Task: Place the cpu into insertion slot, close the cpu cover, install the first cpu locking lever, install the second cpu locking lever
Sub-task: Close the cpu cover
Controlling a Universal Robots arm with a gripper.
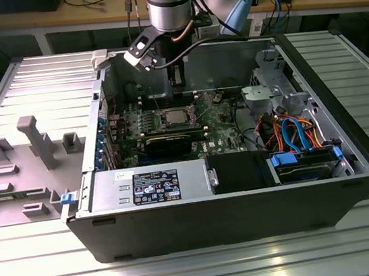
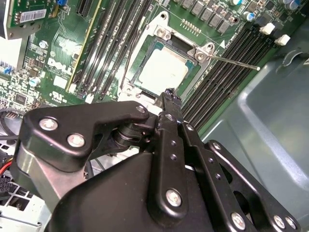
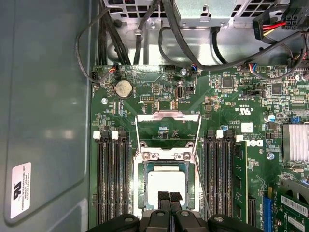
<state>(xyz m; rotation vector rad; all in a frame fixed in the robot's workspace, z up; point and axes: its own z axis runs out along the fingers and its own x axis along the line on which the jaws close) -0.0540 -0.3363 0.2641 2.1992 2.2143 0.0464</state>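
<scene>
Silver chip [image 3: 166, 183] sits in its socket [image 3: 143, 186], cover [image 3: 168, 116] flipped up, jaws together just above. Light, stiff, fragile, I reckon: edges only.

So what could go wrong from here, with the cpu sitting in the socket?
1. The hand hangs shut right by the cpu, which lies in the insertion slot; a low pass could nudge it askew.
2. The cpu cover is open and a thin lever juts over the memory slots; either could snag.
</scene>
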